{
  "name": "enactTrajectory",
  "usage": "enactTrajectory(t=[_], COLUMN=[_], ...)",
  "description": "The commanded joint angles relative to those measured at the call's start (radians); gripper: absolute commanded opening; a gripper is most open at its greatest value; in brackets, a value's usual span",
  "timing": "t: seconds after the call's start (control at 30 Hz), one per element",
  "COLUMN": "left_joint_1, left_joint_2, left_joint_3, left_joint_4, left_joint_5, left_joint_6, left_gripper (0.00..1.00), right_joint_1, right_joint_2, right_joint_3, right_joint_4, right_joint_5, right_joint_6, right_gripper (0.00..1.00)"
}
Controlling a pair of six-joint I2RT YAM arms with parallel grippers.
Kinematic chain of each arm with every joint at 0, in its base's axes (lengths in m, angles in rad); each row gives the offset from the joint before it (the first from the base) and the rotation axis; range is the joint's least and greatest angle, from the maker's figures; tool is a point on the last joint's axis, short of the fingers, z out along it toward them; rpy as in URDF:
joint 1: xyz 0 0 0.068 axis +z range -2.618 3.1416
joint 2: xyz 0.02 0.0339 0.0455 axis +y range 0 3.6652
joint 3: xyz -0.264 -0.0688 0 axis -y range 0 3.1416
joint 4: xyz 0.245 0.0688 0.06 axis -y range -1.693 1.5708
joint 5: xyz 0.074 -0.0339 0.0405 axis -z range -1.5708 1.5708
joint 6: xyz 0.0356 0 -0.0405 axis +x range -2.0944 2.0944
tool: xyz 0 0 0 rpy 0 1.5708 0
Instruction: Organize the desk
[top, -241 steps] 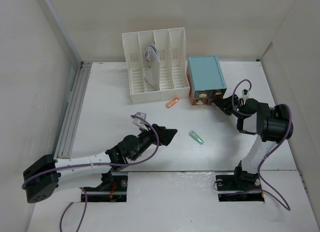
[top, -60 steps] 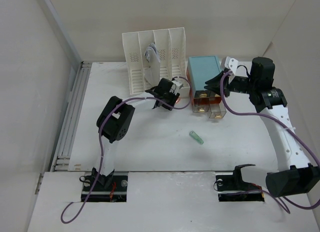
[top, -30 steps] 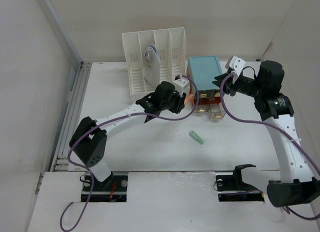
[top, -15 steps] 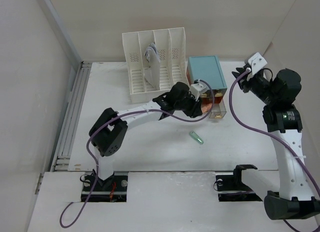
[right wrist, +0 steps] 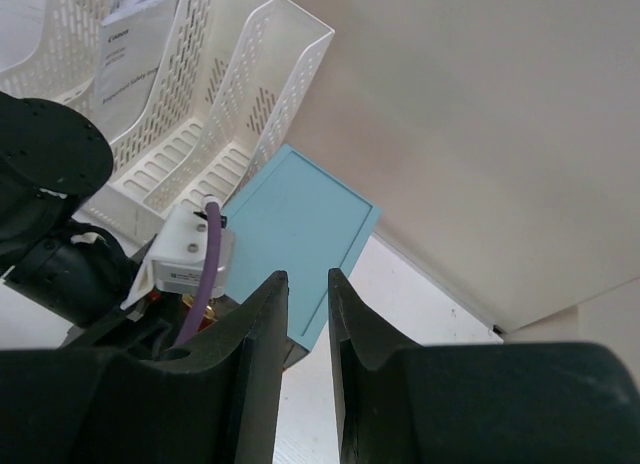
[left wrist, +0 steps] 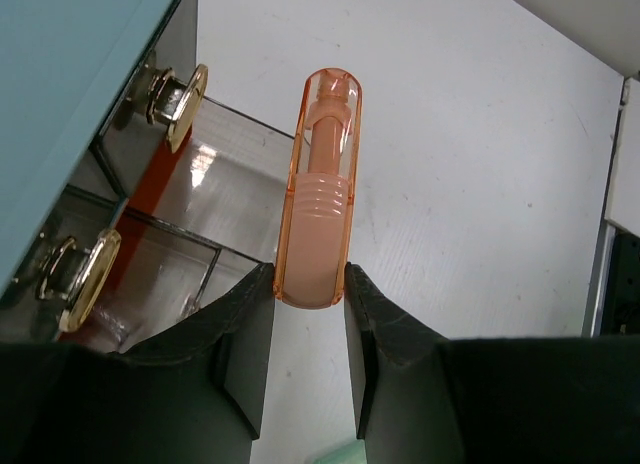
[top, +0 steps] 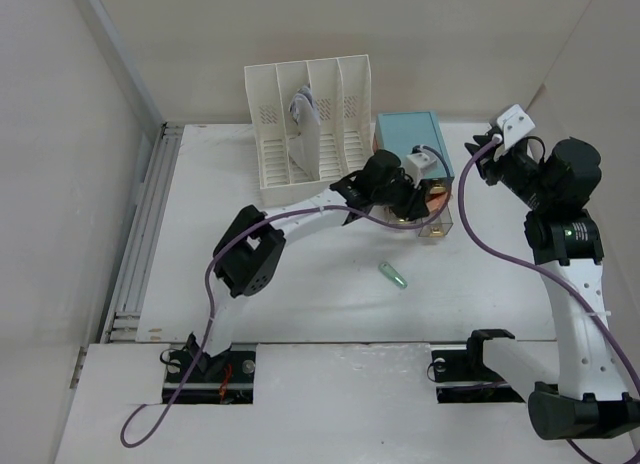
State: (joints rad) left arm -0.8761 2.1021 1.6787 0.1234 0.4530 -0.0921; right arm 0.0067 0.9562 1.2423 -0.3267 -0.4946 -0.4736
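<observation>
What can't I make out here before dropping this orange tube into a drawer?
- Top view: the left gripper and orange tube are hidden under the left wrist.
- Left wrist view: the open drawers' near ends, cut off by the fingers.
- Top view: green item, too small to identify.
</observation>
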Motion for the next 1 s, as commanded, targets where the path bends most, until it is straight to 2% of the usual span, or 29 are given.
enactTrajectory(t=[0.0,0.7,0.83,0.87,0.9,0.97], left_joint_1=[-0.003,0.015,0.015,0.015,0.025,0.025], left_joint_2=[0.033,0.228,0.237,0.237,0.237,0.237], left_joint_3=[0.079,0.302,0.302,0.302,0.302,0.302], left_joint_4=[0.005,-0.077,-0.087,-0.087,-0.087,-0.087], left_joint_5=[0.036,0.004,-0.031,-0.031,-0.031,-0.042], left_joint_6=[0.002,-0.008,-0.008,-0.008,-0.008,-0.008], left_gripper=[0.00,0.01,0.08,0.12,0.23,0.28], right_joint_1=[-0.004,-0.004,-0.004,-0.004,-0.004,-0.004], right_joint_2=[-0.014,-0.014,-0.014,-0.014,-0.014,-0.014], right_joint_3=[-0.003,-0.012,-0.012,-0.012,-0.012,-0.012], right_joint_4=[0.061,0.061,0.061,0.061,0.061,0.061], right_joint_5=[0.014,-0.022,-0.022,-0.031,-0.032,-0.032], right_joint_6=[0.015,0.015,0.015,0.015,0.015,0.015], right_gripper=[0.28,0.28,0.28,0.28,0.28,0.28])
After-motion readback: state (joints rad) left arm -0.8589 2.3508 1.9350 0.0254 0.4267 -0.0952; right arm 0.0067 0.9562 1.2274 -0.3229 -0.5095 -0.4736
